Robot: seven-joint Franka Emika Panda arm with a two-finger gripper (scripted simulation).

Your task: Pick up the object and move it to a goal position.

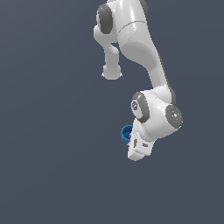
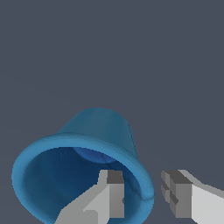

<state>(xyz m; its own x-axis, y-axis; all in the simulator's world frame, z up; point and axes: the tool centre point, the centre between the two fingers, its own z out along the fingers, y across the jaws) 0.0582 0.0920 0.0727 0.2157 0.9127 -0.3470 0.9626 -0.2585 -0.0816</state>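
The object, a small bright blue cup (image 2: 94, 131), stands upright with its open mouth facing the wrist camera. In the exterior view the cup (image 1: 126, 132) peeks out just beside the white hand. My gripper (image 2: 145, 194) straddles the cup's near wall: one finger (image 2: 114, 192) is inside the mouth and the other finger (image 2: 177, 192) is outside. A small gap shows between the outer finger and the rim, so the jaws stand open around the wall. In the exterior view the gripper (image 1: 130, 140) is mostly hidden by the hand.
The arm's links (image 1: 144, 48) reach down from the top of the exterior view. The ground is a plain dark grey surface (image 1: 52, 153). No goal marker shows.
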